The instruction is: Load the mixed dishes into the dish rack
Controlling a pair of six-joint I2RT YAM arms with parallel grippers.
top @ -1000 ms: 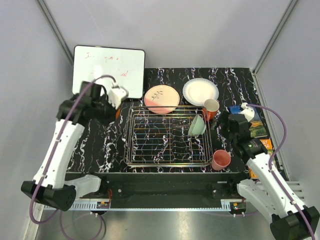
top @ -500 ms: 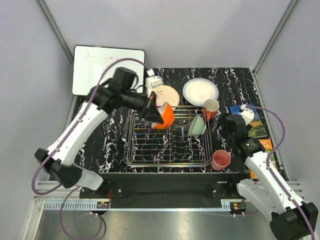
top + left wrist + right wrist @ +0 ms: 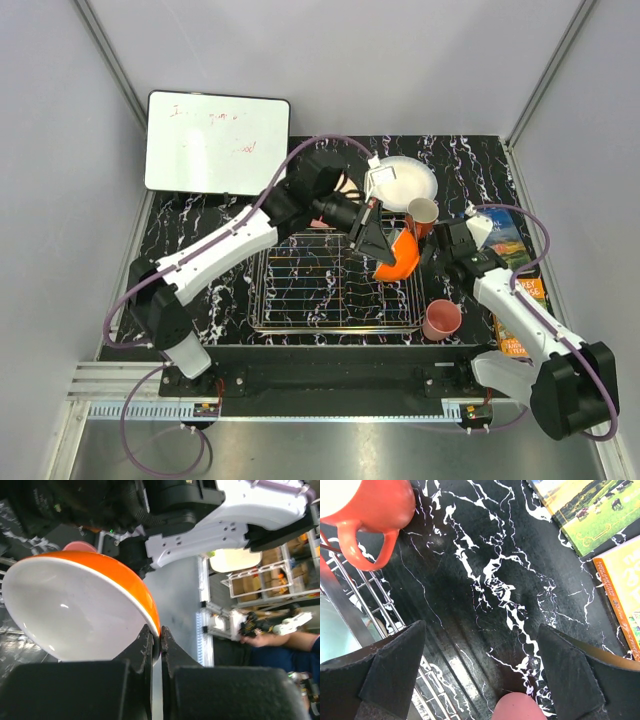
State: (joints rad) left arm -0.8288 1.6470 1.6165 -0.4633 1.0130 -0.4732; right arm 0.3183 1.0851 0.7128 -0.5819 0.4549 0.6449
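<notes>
White-inside orange bowl (image 3: pixel 398 258) hangs over the right end of the dish rack (image 3: pixel 300 290), centre-right of the top view, rim pinched by the left pincer (image 3: pixel 155 632). Likely next: lowering it in. Right pincer (image 3: pixel 480 667) is spread, empty.

left gripper (image 3: pixel 374 238): gripping orange bowl (image 3: pixel 400 260) | bowl: tilted over dish rack (image 3: pixel 300 292) right end

Rack (image 3: pixel 295 290) left half bare, open from above; left arm (image 3: pixel 240 235) slants over upper edge. Right end crowded: orange bowl (image 3: pixel 400 258), mug (image 3: pixel 421 214), pink cup (image 3: pixel 440 319), right tool (image 3: pixel 480 675).
</notes>
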